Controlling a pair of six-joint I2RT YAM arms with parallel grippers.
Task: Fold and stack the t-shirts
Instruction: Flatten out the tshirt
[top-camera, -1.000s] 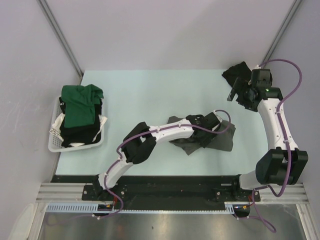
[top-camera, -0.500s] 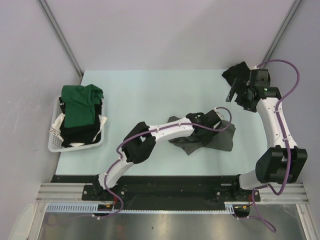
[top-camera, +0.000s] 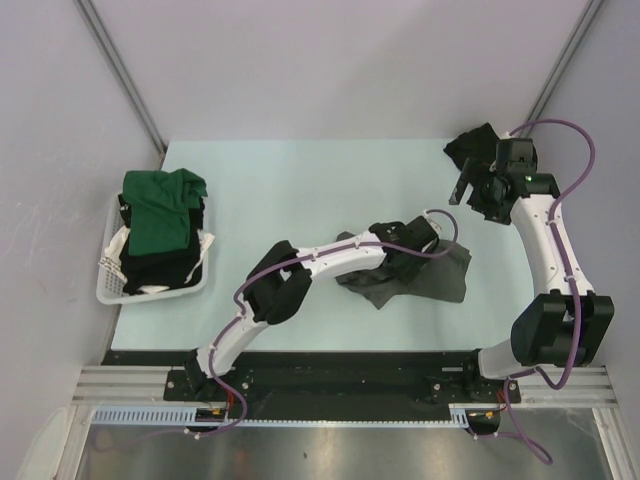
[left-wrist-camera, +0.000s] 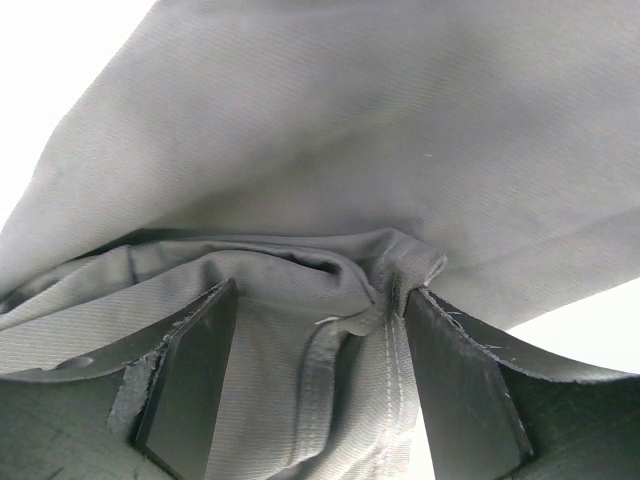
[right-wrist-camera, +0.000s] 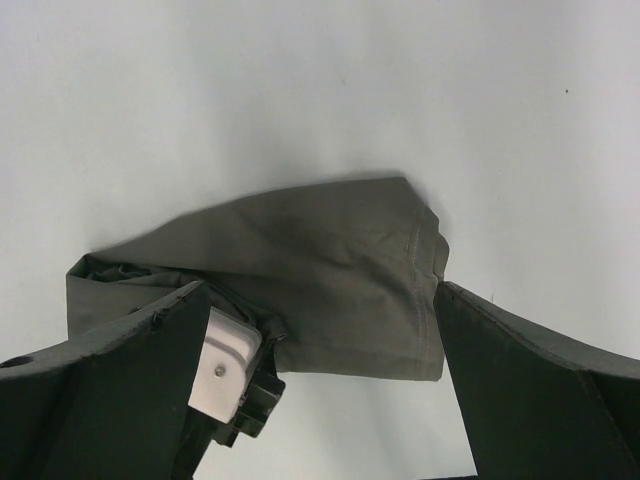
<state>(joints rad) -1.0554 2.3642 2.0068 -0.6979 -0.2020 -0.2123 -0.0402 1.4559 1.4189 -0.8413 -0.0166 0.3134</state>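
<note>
A dark charcoal grey t-shirt lies crumpled on the pale table, right of centre. My left gripper is down on it with its jaws apart. In the left wrist view, a hemmed fold of the shirt lies between the fingers. My right gripper hovers open and empty above the table beyond the shirt. Its wrist view looks down on the shirt and on part of the left gripper. A dark green t-shirt lies on black cloth in the basket.
The white slatted basket stands at the table's left edge. A black cloth bundle lies at the far right corner, partly behind my right arm. Grey walls close in the back and sides.
My left gripper has shifted a little forward over the grey shirt, and the cloth has moved slightly with it. My right gripper has barely moved.
</note>
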